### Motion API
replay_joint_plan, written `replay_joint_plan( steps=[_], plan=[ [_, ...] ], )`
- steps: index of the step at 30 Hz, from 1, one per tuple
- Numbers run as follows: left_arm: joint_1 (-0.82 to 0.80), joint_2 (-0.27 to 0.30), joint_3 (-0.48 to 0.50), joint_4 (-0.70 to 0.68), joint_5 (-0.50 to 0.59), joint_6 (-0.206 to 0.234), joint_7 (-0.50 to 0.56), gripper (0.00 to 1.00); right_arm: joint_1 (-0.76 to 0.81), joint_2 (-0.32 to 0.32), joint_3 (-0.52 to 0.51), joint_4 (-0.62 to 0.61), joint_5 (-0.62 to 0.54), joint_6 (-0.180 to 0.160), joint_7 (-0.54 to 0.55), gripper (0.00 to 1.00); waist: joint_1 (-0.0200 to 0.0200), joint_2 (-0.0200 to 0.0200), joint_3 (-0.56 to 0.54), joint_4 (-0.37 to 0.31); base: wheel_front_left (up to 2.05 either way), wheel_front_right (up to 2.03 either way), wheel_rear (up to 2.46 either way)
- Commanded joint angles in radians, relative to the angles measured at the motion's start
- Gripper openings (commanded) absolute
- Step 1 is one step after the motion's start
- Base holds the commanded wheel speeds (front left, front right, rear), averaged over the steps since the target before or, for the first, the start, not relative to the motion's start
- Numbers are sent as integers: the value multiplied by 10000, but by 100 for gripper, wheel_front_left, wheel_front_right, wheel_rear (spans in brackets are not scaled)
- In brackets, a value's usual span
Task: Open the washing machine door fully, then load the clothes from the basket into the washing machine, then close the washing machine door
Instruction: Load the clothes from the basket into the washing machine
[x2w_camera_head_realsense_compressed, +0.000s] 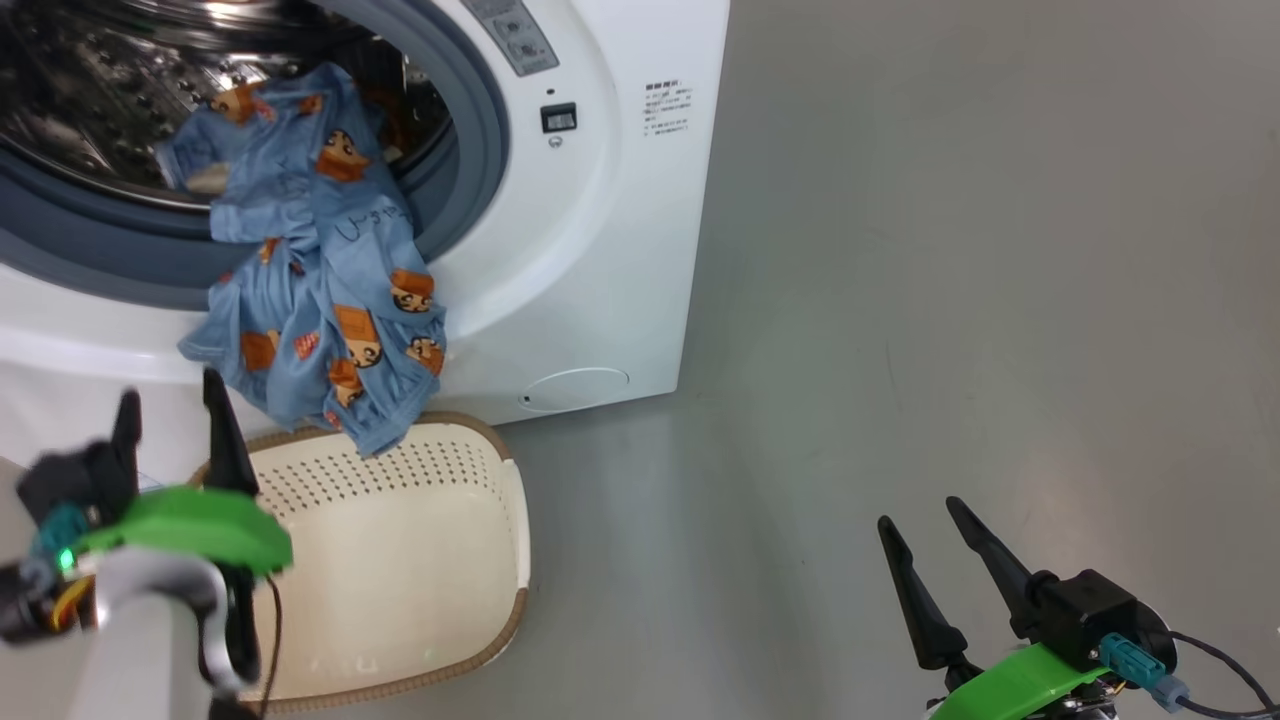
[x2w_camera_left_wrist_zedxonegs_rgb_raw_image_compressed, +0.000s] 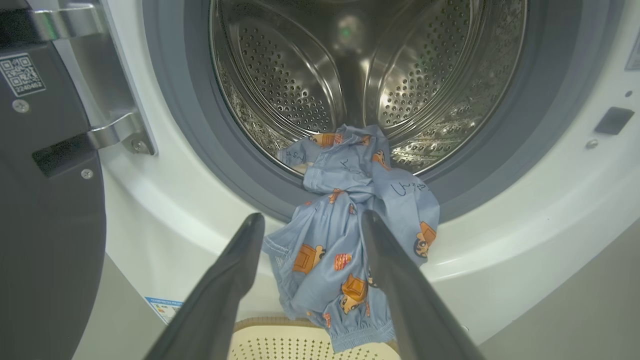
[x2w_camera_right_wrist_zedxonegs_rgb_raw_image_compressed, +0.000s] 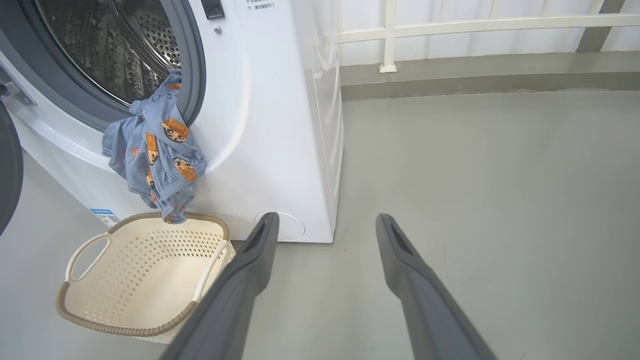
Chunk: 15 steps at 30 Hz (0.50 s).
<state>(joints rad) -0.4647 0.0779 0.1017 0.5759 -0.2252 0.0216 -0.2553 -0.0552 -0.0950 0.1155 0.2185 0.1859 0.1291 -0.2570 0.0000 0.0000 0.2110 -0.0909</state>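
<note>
The white washing machine (x2w_camera_head_realsense_compressed: 600, 240) stands with its door (x2w_camera_left_wrist_zedxonegs_rgb_raw_image_compressed: 45, 210) swung wide to the left. A light blue garment with orange prints (x2w_camera_head_realsense_compressed: 330, 290) drapes from the drum over the grey seal and hangs down the front (x2w_camera_left_wrist_zedxonegs_rgb_raw_image_compressed: 345, 235) (x2w_camera_right_wrist_zedxonegs_rgb_raw_image_compressed: 155, 150), its hem above the basket. The cream basket (x2w_camera_head_realsense_compressed: 400, 560) (x2w_camera_right_wrist_zedxonegs_rgb_raw_image_compressed: 140, 270) sits on the floor below and holds nothing. My left gripper (x2w_camera_head_realsense_compressed: 170, 410) (x2w_camera_left_wrist_zedxonegs_rgb_raw_image_compressed: 310, 220) is open, just short of the hanging cloth, with nothing held. My right gripper (x2w_camera_head_realsense_compressed: 920, 515) (x2w_camera_right_wrist_zedxonegs_rgb_raw_image_compressed: 325, 220) is open over bare floor to the right.
Grey floor (x2w_camera_head_realsense_compressed: 950, 300) spreads to the right of the machine. A white railing (x2w_camera_right_wrist_zedxonegs_rgb_raw_image_compressed: 450, 30) runs along the far wall. A blue label (x2w_camera_right_wrist_zedxonegs_rgb_raw_image_compressed: 105, 216) marks the machine's lower corner.
</note>
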Motion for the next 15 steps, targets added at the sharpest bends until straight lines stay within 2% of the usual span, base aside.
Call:
replay_joint_plan(
  steps=[1,8,15],
  plan=[
    [377,216,306,-469,-43,41,-64,100,77,-69,231,-292,-23,16,-48,100,0,0,93,-38,0,0,0],
    [2348,-68,71,-1924,-380,-50,175,100,0,-125,338,-400,-1,16,-48,100,0,0,308,-203,0,0,0],
    [4113,-230,-352,-3984,-848,411,767,100,-107,-223,270,-558,22,16,-48,100,0,0,586,-88,0,0,0]
  ],
)
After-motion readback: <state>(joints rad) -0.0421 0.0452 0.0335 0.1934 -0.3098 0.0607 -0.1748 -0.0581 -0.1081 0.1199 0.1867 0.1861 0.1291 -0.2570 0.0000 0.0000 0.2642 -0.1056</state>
